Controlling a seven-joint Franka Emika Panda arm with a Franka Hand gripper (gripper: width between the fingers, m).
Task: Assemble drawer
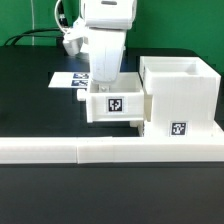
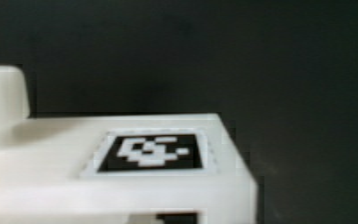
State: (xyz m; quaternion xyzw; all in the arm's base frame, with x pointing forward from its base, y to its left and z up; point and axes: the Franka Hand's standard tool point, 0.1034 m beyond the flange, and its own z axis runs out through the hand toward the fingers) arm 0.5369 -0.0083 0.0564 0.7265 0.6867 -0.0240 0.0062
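Observation:
A small white drawer tray (image 1: 113,106) with a black-and-white tag on its front face is pulled partly out of the left side of the tall white housing (image 1: 180,88) in the exterior view. The housing is open at the top and carries its own tag low on the front. My gripper (image 1: 106,90) reaches straight down onto the tray's top edge; its fingers merge with the white tray, but they are closed on it. The wrist view shows the tray (image 2: 87,185) close up with its tag (image 2: 153,152). A second tray is not in view.
A long low white wall strip (image 1: 100,151) runs along the table's front, just before the tray and housing. The marker board (image 1: 70,79) lies flat behind the arm at the exterior view's left. Black cables trail at the back left.

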